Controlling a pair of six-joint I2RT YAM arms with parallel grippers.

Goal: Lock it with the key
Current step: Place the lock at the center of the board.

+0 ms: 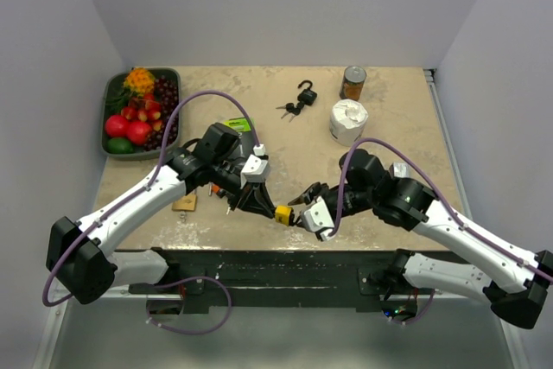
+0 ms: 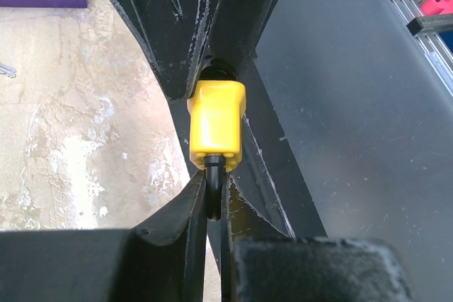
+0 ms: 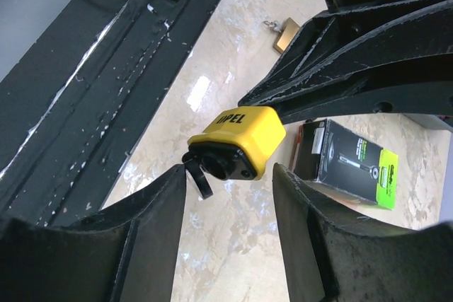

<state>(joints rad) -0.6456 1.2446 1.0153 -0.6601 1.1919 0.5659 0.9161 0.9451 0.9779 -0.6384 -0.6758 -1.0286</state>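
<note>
A yellow padlock [image 1: 282,213] hangs above the table's near edge. My left gripper [image 2: 212,190] is shut on its black shackle [image 2: 211,187]. In the right wrist view the lock [image 3: 244,132] shows its black underside with the keyhole, and a small black tab [image 3: 201,179] hangs from it. My right gripper [image 3: 228,187] is open, with one finger on either side just below the lock and nothing held. A small bunch of keys [image 1: 290,110] lies far back on the table beside a black padlock [image 1: 306,92].
A tray of fruit [image 1: 110,92] sits at the back left. A tin can [image 1: 352,82] and a white paper roll [image 1: 348,121] stand at the back right. A black and green box [image 3: 348,162] and a brass padlock [image 3: 284,33] lie near the left arm.
</note>
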